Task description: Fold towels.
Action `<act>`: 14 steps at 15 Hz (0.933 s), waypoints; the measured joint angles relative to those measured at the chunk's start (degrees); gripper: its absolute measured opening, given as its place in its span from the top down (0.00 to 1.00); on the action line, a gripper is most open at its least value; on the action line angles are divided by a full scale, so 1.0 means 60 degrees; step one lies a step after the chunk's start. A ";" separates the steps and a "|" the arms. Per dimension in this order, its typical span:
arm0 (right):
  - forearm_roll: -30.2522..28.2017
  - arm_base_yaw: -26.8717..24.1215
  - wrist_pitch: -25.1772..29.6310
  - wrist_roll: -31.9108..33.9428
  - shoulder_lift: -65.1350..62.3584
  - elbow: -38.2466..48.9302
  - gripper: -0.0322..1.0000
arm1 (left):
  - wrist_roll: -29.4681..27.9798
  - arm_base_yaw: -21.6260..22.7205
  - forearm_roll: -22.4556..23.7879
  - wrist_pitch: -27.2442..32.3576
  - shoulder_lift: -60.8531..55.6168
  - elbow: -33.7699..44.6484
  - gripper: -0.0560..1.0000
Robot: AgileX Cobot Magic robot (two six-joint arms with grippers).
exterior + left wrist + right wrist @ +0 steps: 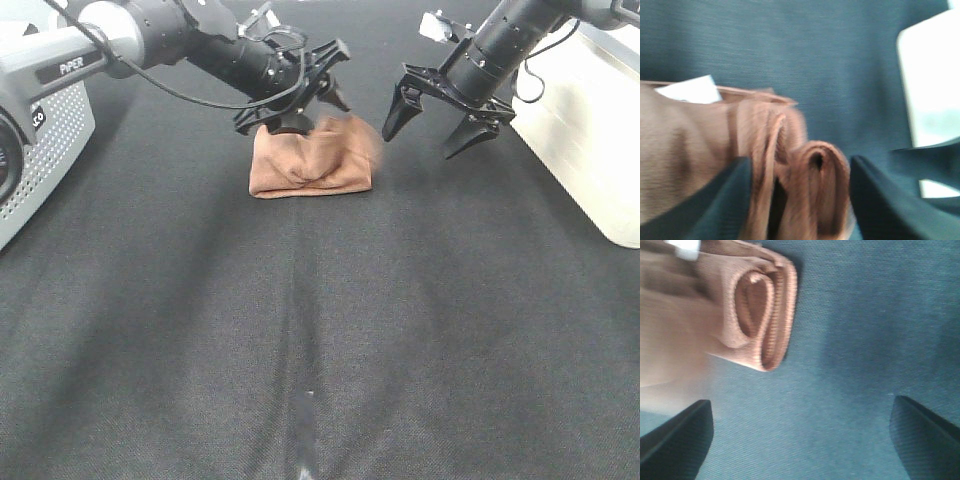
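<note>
Towel [311,166]: brown terry, soft rolled folds

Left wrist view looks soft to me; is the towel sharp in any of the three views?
Left wrist: brown towel blurred, its white tag blown out. Right wrist: rolled end crisp enough to show the hem, the rest smeared. Exterior high: mostly sharp, only the towel's right corner smeared.

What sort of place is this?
Probably a robotics lab bench rather than a home: two black robot arms reach over a dark fabric-covered table bearing a brown towel, with a white basket and a white bin alongside.
</note>
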 joint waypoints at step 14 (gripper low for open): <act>0.6560 0.0449 -0.0258 -0.2368 -0.0010 0.0000 0.10 | 0.0239 0.2617 0.0363 0.0325 -0.0936 0.0000 0.38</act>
